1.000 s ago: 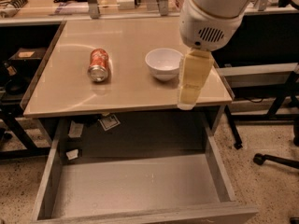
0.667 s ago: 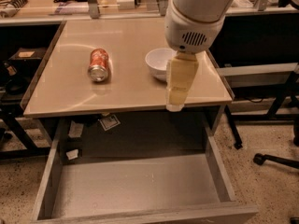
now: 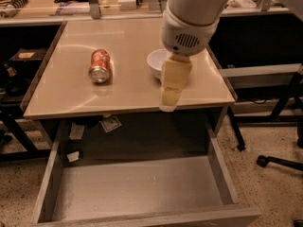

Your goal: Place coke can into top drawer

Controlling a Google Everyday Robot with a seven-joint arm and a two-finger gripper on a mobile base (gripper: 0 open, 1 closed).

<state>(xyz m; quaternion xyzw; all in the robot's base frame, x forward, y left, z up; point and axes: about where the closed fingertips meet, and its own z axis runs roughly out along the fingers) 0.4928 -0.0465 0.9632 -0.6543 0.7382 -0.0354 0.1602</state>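
The coke can [image 3: 100,65] lies on its side on the left part of the beige table top [image 3: 128,91], its silver end toward me. The top drawer [image 3: 137,188] is pulled out below the table's front edge, with nothing but scraps of paper on its flat grey bottom. My gripper [image 3: 169,100] hangs from the white arm above the table's front edge, right of the can and apart from it. It partly covers the white bowl [image 3: 157,63] behind it. It holds nothing that I can see.
Scraps of paper [image 3: 110,124] lie inside the drawer, at its back left. A long bench [image 3: 71,4] with tools stands behind the table. A chair base [image 3: 279,162] and metal legs stand at the right.
The arm and gripper have moved left along the table's front edge, from beside the bowl's right to in front of it. The can, bowl and drawer have not moved.
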